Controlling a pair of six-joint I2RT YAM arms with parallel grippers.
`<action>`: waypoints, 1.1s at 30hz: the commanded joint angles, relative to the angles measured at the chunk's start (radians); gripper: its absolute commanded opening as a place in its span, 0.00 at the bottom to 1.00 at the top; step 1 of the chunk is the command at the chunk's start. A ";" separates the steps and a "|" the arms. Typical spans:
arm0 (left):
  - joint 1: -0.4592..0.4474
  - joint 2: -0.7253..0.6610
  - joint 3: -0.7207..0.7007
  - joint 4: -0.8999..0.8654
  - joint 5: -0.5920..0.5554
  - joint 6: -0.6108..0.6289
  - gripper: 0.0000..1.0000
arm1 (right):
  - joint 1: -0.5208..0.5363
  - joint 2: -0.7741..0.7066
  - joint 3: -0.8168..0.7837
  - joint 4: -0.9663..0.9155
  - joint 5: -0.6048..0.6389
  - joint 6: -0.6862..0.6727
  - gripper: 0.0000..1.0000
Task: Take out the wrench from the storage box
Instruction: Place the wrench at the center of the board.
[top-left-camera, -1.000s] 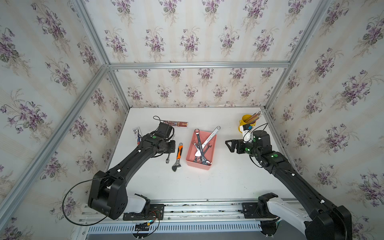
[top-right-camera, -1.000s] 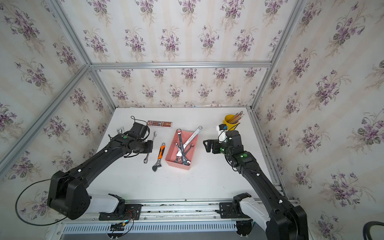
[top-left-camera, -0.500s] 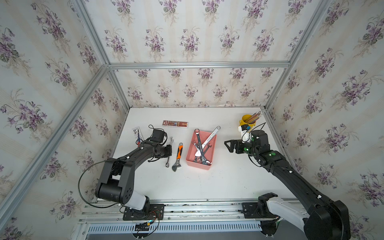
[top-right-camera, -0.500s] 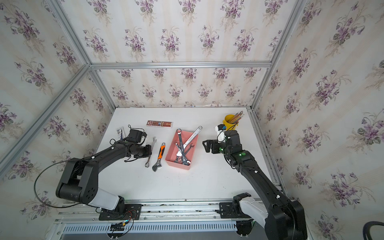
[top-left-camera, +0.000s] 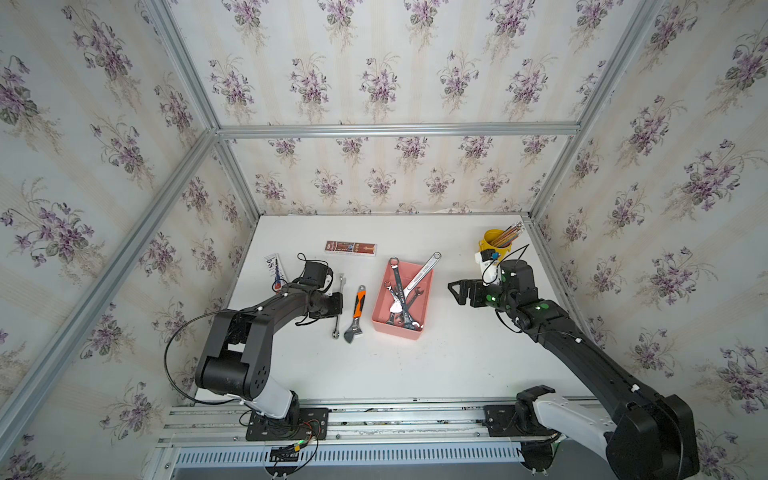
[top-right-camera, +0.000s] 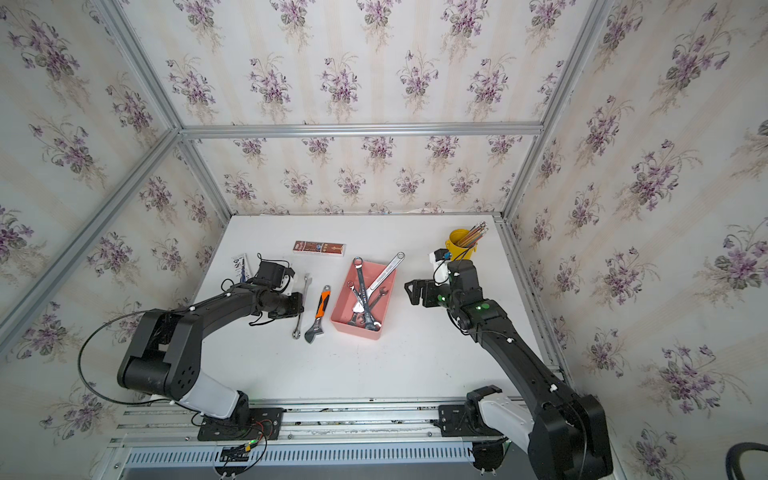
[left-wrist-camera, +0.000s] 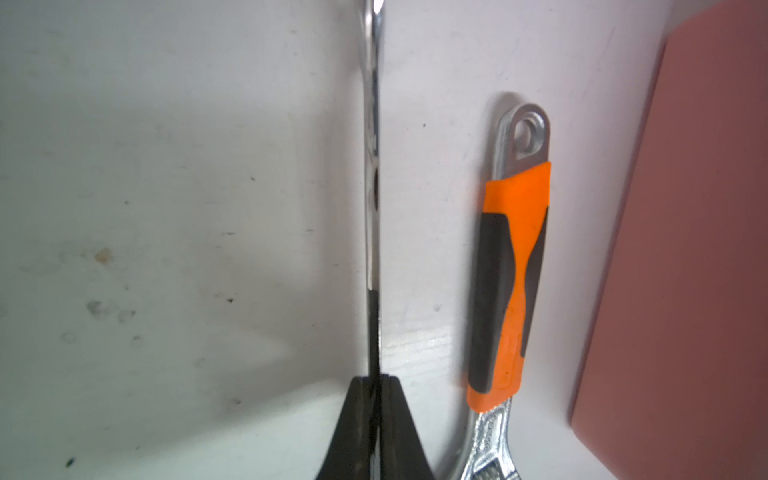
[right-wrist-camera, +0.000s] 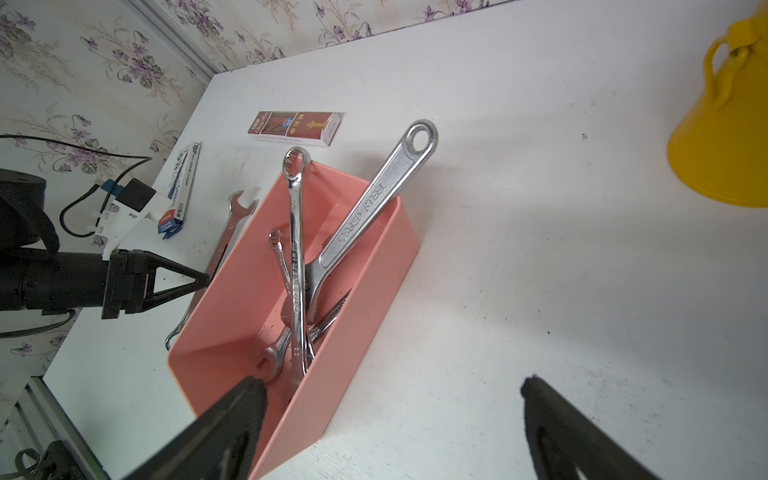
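The left arm and the right arm are both built of matte black, boxy links. Each ends in a glossy white shoulder shell bolted to a flat black base plate. A thin black cable loops off the left arm, pinned by small white clips. Small green status lights glow on the right arm. The left gripper and the right gripper have black fingers, and the left's are open-framed triangles. A white plastic bracket, probably a printed camera mount, sits on the left wrist.
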 joint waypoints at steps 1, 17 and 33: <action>0.003 0.007 -0.007 -0.041 -0.014 0.019 0.10 | 0.000 0.003 0.001 0.026 0.005 -0.004 1.00; 0.016 0.024 0.013 -0.076 -0.034 0.018 0.30 | 0.000 0.008 0.011 0.030 0.005 0.008 1.00; -0.207 -0.200 0.238 -0.325 -0.160 -0.110 0.54 | 0.000 -0.004 0.039 -0.003 -0.020 0.012 1.00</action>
